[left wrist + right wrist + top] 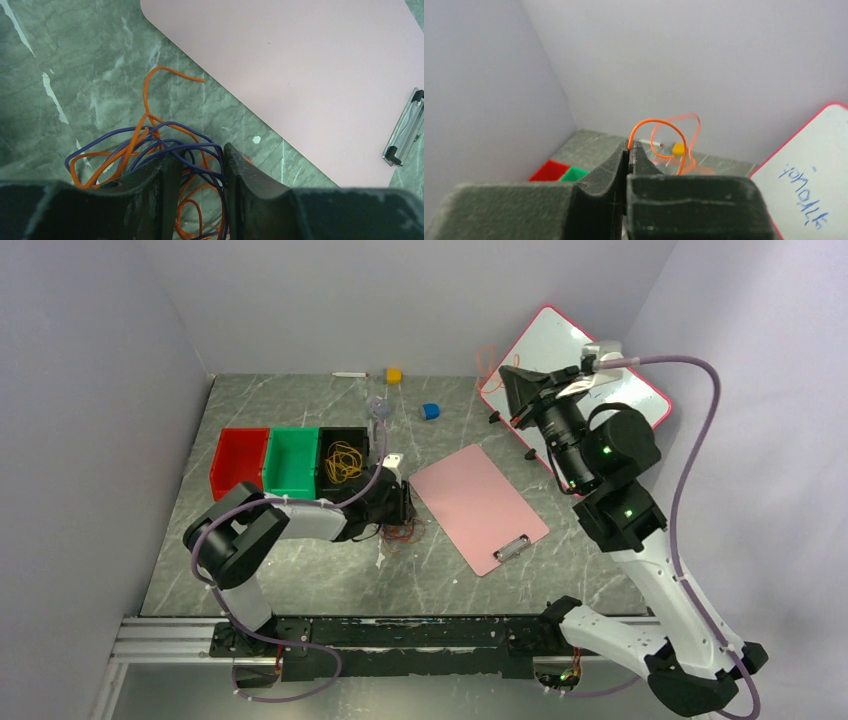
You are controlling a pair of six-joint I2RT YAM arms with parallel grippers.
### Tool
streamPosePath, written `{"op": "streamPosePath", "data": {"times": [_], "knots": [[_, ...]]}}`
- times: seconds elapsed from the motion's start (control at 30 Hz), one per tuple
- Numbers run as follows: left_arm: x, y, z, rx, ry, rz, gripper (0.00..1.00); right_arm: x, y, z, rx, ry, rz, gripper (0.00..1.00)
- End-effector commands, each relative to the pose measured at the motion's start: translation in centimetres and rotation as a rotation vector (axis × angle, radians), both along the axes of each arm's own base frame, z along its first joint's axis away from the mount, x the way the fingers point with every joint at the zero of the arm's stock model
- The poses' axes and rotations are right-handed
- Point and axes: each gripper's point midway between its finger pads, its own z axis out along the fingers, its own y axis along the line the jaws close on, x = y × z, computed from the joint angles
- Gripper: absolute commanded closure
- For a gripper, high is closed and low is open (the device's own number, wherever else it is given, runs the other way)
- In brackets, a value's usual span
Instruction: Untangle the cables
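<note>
The right tool (629, 148) is pinching an orange cable (659, 120) aloft, far right. The left tool (200, 156) is straddling, jaws apart, tangled orange and blue cables (150, 141) on the desk (90, 60).

Three bins (290, 490) in row on desk (330, 580), left side; cable coil (345, 462) in rightmost bin (343, 432). Clipboard (478, 505) right of bins. Cable tangle (400, 534) just left of clipboard. Whiteboard (560, 350) behind, far right.

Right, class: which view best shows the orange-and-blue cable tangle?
Left wrist view: the cable tangle sits close up, loops distinct. Top external shows it only as a small knot beside the left arm. Right wrist misses it, showing a separate orange wire in the right pincer.
</note>
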Motion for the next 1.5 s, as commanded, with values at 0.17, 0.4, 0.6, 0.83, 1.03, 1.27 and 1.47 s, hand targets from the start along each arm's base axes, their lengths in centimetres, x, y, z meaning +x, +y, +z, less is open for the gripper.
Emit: {"op": "streamPosePath", "data": {"times": [0.17,0.4,0.6,0.83,1.03,1.27,1.47], "knots": [[-2.0,1.8,-1.7,0.066,0.045,0.014,0.61,-0.8,-2.1,3.7,-0.048,-0.115,-0.075,1.00],[-1.9,1.0,5.3,-0.076,-0.104,-0.033,0.43,-0.2,1.8,0.6,-0.167,-0.086,0.088,1.00],[-1.9,2.7,12.7,-0.149,-0.245,0.018,0.40,0.9,6.0,-2.3,-0.266,-0.056,0.256,1.00],[-3.2,6.6,18.5,-0.166,-0.373,0.091,0.36,2.9,9.0,-4.7,-0.273,-0.014,0.334,1.00],[-5.8,9.3,25.4,-0.217,-0.575,0.028,0.33,3.4,12.0,-6.9,-0.307,0.034,0.445,1.00],[-7.7,11.0,32.7,-0.222,-0.804,-0.047,0.32,2.4,15.2,-8.3,-0.323,0.074,0.600,1.00],[-7.7,9.9,36.0,-0.193,-0.915,-0.133,0.27,0.8,16.5,-7.6,-0.284,0.090,0.712,1.00]]}}
